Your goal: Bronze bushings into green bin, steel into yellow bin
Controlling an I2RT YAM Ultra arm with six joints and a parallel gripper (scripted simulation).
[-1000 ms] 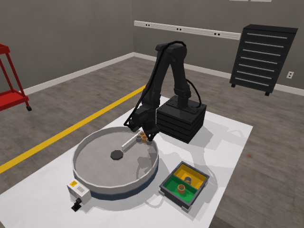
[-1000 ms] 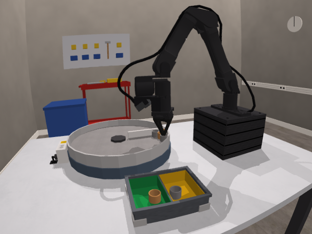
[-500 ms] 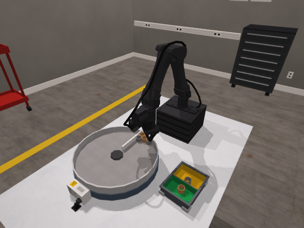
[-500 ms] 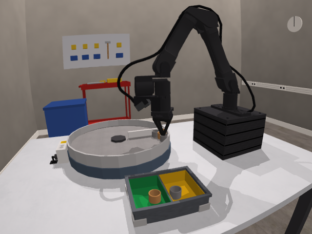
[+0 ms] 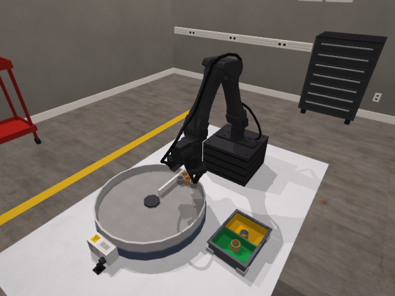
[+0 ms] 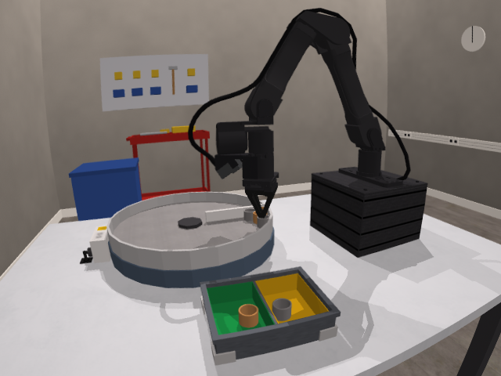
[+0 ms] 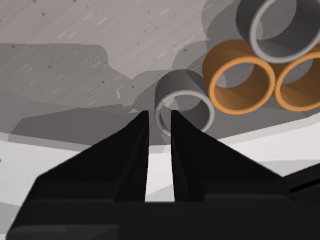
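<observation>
Several bushings cluster at the turntable's (image 5: 149, 206) rim near the arm's base. In the wrist view a steel bushing (image 7: 185, 102) stands upright just in front of my gripper (image 7: 160, 120), with two bronze ones (image 7: 242, 82) (image 7: 300, 85) and another steel one (image 7: 277, 27) beyond it. My fingers stand narrowly apart and straddle the near steel bushing's wall, with a gap on both sides. The gripper (image 6: 261, 213) is low inside the turntable. The green bin (image 6: 232, 305) holds a bronze bushing (image 6: 247, 315). The yellow bin (image 6: 293, 295) holds a steel bushing (image 6: 281, 308).
A white bar (image 5: 167, 187) lies on the turntable from its dark hub (image 5: 150, 201) toward the cluster. The raised rim runs close behind the bushings. The arm's black base block (image 5: 236, 153) stands beside the turntable. A small control box (image 5: 102, 248) sits at the front.
</observation>
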